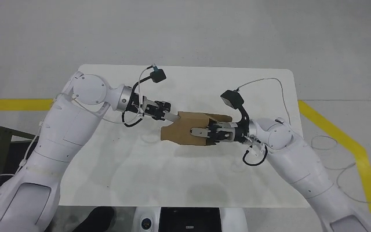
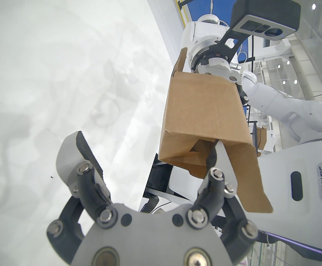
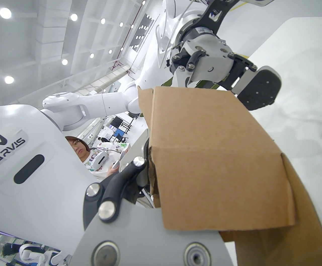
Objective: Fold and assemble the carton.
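Sideways, carton (image 1: pixel 183 126), long axis running left-right

- Top view: bright, even light from overhead. The white table (image 1: pixel 116 185) shows no hard glare.
- Right wrist view: the round ceiling lamps (image 3: pixel 5 13) are blown out to white spots.
- Left wrist view: the tabletop is washed pale with soft grey mottling. The carton (image 2: pixel 203 105) is shaded inside its open end.
- Both wrist views: straight edges bow markedly toward the margins.
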Robot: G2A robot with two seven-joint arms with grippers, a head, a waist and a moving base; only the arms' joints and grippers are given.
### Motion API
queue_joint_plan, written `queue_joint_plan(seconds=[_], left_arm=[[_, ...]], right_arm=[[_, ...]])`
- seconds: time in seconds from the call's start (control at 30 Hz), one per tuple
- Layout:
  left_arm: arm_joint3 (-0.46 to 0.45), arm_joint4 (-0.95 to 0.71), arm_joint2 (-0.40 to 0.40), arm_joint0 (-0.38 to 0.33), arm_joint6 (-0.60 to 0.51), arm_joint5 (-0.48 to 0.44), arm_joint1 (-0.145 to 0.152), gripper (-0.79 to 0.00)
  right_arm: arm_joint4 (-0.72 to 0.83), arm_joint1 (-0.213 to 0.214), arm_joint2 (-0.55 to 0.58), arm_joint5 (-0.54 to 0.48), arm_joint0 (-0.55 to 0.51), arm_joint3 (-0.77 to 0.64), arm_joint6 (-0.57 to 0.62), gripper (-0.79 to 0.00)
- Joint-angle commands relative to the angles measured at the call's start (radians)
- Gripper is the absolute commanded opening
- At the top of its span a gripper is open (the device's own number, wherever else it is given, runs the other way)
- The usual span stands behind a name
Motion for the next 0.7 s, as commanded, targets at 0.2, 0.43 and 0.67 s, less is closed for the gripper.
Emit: queue_joint_plan(seconds=[0.2,0.43,0.67], left_arm=[[0.018,-0.019,-0.033,0.006,0.005,-0.003,0.009,0.0],[0.006,-0.029,-0.06,0.016,0.008,-0.002,0.017,0.0],[-0.035,0.016,-0.044,0.014,0.009,0.015,0.018,0.0]], right_arm=[[-0.033,0.012,0.07,0.001,-0.02,0.059,-0.017,-0.785],[-0.102,0.016,0.107,0.03,-0.038,0.101,-0.063,-0.785],[-0.131,0.007,0.09,0.047,-0.04,0.091,-0.084,-0.785]])
